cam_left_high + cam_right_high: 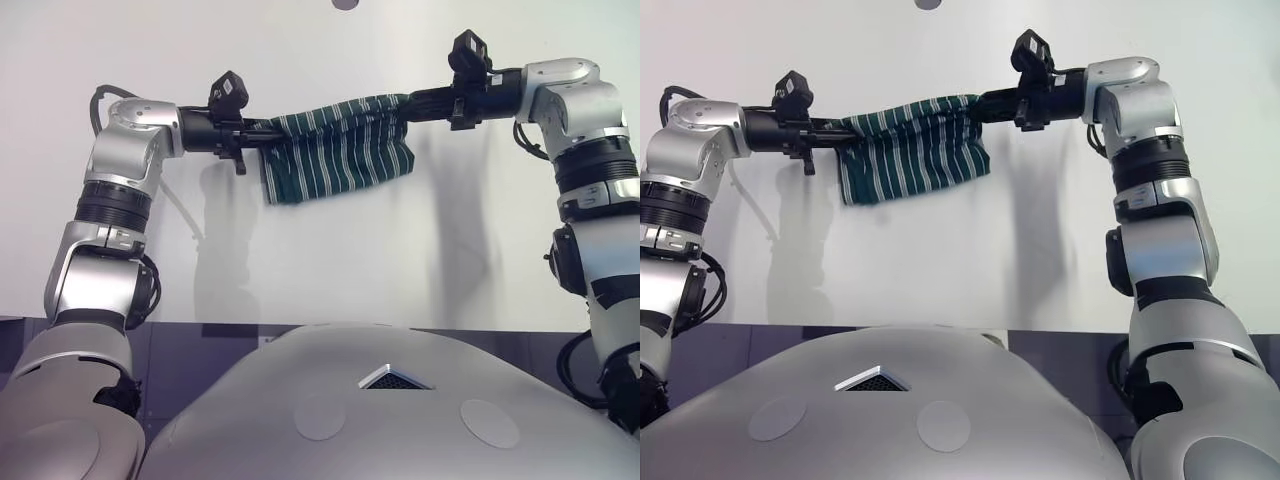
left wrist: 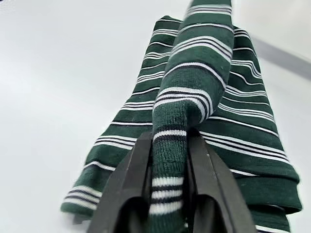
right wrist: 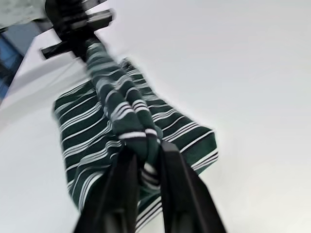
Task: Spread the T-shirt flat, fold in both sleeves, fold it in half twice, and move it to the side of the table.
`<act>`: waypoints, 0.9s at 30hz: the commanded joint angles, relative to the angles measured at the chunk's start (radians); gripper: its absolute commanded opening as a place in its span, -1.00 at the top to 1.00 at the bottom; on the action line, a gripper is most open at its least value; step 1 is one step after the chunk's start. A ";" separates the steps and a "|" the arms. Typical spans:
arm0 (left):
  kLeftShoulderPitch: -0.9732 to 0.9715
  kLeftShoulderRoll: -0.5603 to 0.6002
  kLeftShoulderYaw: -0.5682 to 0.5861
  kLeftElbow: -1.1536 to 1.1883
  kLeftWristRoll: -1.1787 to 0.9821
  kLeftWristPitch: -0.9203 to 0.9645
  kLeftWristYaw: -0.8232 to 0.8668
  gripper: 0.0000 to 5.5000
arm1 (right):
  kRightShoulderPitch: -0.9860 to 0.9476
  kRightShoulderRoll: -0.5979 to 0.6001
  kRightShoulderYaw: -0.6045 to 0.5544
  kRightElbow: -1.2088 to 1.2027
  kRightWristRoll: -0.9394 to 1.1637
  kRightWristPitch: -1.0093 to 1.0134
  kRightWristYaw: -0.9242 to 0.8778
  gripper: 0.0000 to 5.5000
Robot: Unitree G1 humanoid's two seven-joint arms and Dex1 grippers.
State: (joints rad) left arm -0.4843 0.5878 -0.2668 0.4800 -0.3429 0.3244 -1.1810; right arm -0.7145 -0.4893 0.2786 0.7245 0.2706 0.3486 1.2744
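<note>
A dark green T-shirt with white stripes (image 1: 335, 150) hangs folded above the white table (image 1: 330, 260), stretched between both grippers. My left gripper (image 1: 258, 135) is shut on its left end, the cloth bunched between the fingers (image 2: 133, 179). My right gripper (image 1: 412, 108) is shut on the right end, slightly higher, and the striped fabric (image 3: 141, 136) runs from its jaws toward the other gripper (image 3: 77, 29). The lower part of the shirt (image 1: 910, 165) droops down between the two arms.
The white table top (image 1: 960, 260) spreads wide under and around the shirt. Its near edge (image 1: 300, 325) runs in front of a dark floor. A small dark round mark (image 1: 345, 4) sits at the far edge.
</note>
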 commanded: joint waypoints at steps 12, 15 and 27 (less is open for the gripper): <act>0.055 -0.189 -0.001 0.012 0.088 -0.118 0.058 0.08 | 0.195 0.014 -0.382 -0.164 0.027 -0.111 -0.520 0.07; -0.030 -0.207 -0.079 0.345 0.301 -0.262 0.251 0.08 | 0.257 0.036 -0.378 -0.272 0.034 -0.076 -0.537 0.07; 0.109 -0.105 0.437 0.649 0.030 -0.342 0.811 0.08 | 0.423 0.118 -0.479 -0.391 0.050 -0.113 -0.737 0.07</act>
State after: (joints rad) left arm -0.4191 0.5933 0.1903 1.0946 -0.3342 -0.0722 -0.3477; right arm -0.3009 -0.3879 -0.1670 0.3451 0.3160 0.2548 0.5842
